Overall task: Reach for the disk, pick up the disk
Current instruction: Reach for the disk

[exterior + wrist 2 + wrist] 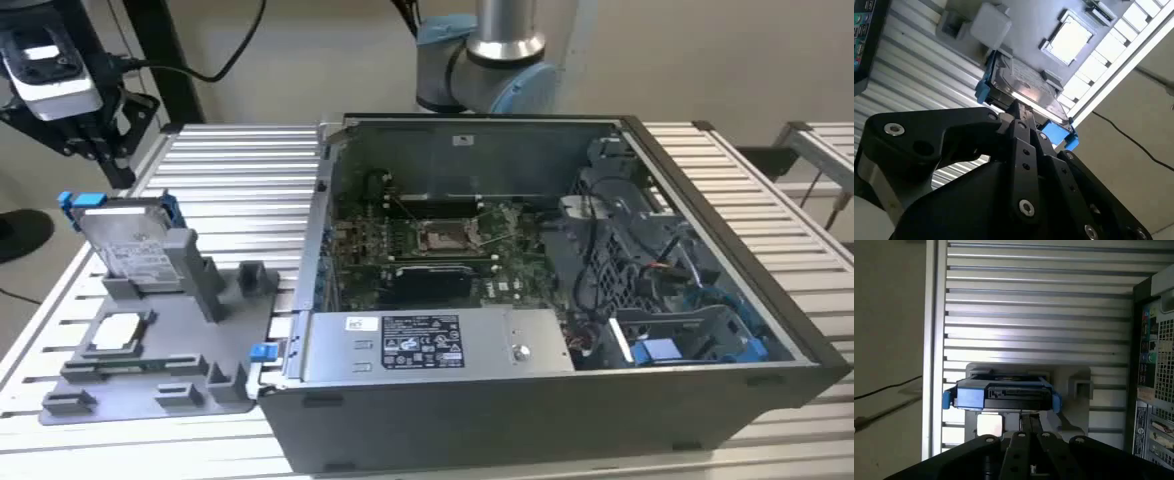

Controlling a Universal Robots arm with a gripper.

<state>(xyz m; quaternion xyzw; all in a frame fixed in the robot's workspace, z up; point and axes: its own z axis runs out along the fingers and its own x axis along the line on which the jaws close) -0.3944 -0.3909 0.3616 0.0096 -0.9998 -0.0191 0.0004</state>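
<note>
Exterior view: your gripper [104,152], closed and empty, hangs above the disk [130,240]; the disk leans on edge, its long axis lying across the gripper's approach, untouched.

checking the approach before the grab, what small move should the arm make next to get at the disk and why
Probably ease the gripper down toward the top edge of the disk. In the exterior view the gripper hangs above the disk and apart from it. The disk stands tilted in the grey holder, and in the first wrist view its blue-framed edge lies just ahead, roughly in line.
</note>
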